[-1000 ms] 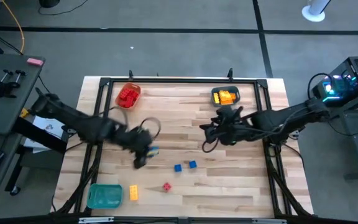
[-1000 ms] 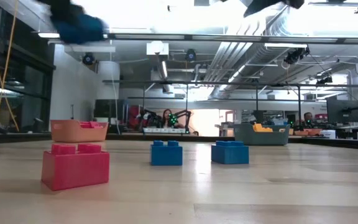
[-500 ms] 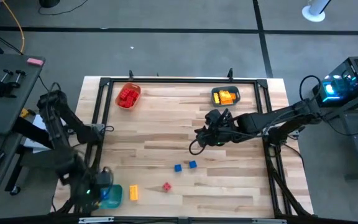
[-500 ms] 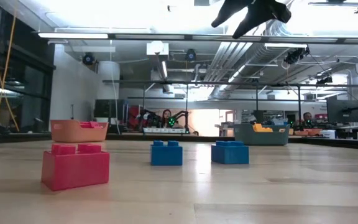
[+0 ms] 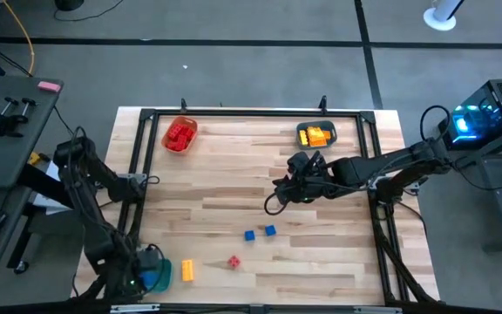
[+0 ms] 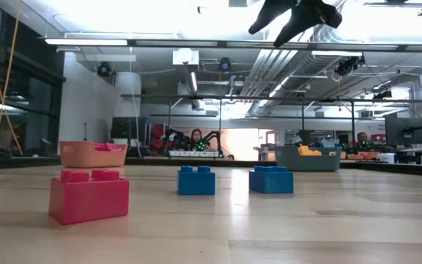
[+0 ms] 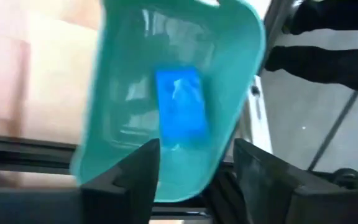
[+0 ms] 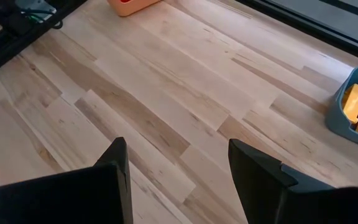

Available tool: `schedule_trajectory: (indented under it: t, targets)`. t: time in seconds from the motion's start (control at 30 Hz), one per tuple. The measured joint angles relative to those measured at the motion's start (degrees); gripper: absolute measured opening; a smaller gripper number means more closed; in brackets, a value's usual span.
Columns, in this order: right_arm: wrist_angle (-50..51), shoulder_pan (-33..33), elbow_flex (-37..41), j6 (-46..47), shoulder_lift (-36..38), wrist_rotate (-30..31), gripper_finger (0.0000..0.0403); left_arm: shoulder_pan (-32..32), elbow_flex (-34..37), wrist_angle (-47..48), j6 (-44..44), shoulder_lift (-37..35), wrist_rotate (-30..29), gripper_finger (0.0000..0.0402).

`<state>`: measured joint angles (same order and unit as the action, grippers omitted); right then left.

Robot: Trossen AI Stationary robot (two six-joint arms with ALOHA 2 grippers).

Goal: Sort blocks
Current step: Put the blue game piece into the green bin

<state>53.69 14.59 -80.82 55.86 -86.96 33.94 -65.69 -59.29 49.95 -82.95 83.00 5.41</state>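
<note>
- High view: the left gripper (image 5: 139,277) hangs over the small green plastic tray (image 5: 157,276) at the table's near left corner. This looks like the drop-off step. Two loose blue studded bricks (image 5: 259,233), a red brick (image 5: 234,262) and a yellow brick (image 5: 187,270) lie on the wooden table (image 5: 234,187); the next move calls for fetching one. The right gripper (image 5: 279,197) hovers mid-table, well apart from them.
- Low view: the red brick (image 6: 89,199) sits nearest, the two blue ones (image 6: 235,180) behind.
- Left wrist view: fingers (image 7: 135,171) spread wide, empty; a blue brick (image 7: 180,103) lies in the tray (image 7: 235,74) between and beyond them.
- Right wrist view: fingers (image 8: 118,177) wide apart above bare wood, holding nothing.
</note>
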Motion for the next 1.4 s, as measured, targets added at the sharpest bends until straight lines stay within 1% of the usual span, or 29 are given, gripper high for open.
schedule_trajectory:
  t: [0.17,0.27,0.33,0.4,0.43,0.5,0.53,0.6,0.67,0.73,0.8,0.9,0.97,1.03,1.1,1.23,1.4]
  targets:
    - [0.00,0.00,0.00,-0.02,0.00,-0.20,0.0161,2.80,0.00,1.78,5.66,-2.59,0.26,0.0222]
    - [-0.40,0.21,0.00,-0.94,0.29,-2.57,0.0161,6.00,0.00,2.65,8.80,-5.78,0.15,0.0233]
    - [-0.82,0.83,0.00,-1.30,0.89,-5.13,0.0161,9.59,0.00,4.24,12.44,-8.56,-2.77,0.0237]
    - [-0.83,1.94,-0.04,-1.10,1.20,-7.98,0.0161,14.45,-0.02,5.90,17.61,-11.07,-7.58,0.0238]
    - [-0.81,2.70,-0.04,-0.71,1.20,-9.35,0.0161,17.50,-0.02,6.25,20.99,-11.95,-10.11,0.0238]
    - [-0.91,4.64,-0.03,0.19,1.03,-11.39,0.0161,24.57,-0.07,5.54,30.54,-12.39,-14.15,0.0238]
    - [-1.60,5.71,0.04,0.88,0.80,-11.94,0.0161,28.37,-0.07,4.56,35.62,-11.89,-14.78,0.0238]
    - [-3.22,8.06,0.04,1.09,0.13,-12.84,0.0161,35.53,-0.07,-0.17,46.85,-9.65,-14.00,0.0239]
    - [-3.32,10.17,0.11,0.89,-0.95,-13.14,0.0161,41.48,-0.07,-8.55,57.29,-5.65,-11.62,0.0239]
    - [-3.25,11.93,0.13,2.25,-1.56,-12.85,0.0161,45.33,-0.20,-16.19,64.88,-0.75,-10.01,0.0239]
    - [-3.28,13.20,0.13,4.77,-1.66,-11.63,0.0161,47.91,-1.53,-21.29,68.89,4.83,-9.73,0.0239]
    - [-3.16,14.96,0.13,8.90,-1.66,-8.38,0.0161,49.70,-5.52,-23.72,69.36,13.79,-10.21,0.0239]
    - [-2.70,16.05,0.13,10.78,-1.53,-5.73,0.0161,49.67,-8.38,-24.24,67.59,19.18,-10.25,0.0239]
    - [-1.89,16.81,0.13,12.46,-1.44,-3.91,0.0161,49.07,-11.06,-24.27,65.67,23.58,-9.49,0.0239]
    - [-1.14,17.16,0.13,13.59,-1.44,-3.73,0.0161,48.36,-13.06,-24.52,63.69,26.76,-8.83,0.0239]
    - [-0.06,17.08,0.13,14.68,-1.44,-3.25,0.0161,47.19,-14.82,-25.98,60.14,30.25,-8.55,0.0239]
    - [0.81,17.07,0.13,14.66,-1.44,-2.91,0.0161,46.33,-14.95,-27.93,55.87,31.56,-8.56,0.0239]
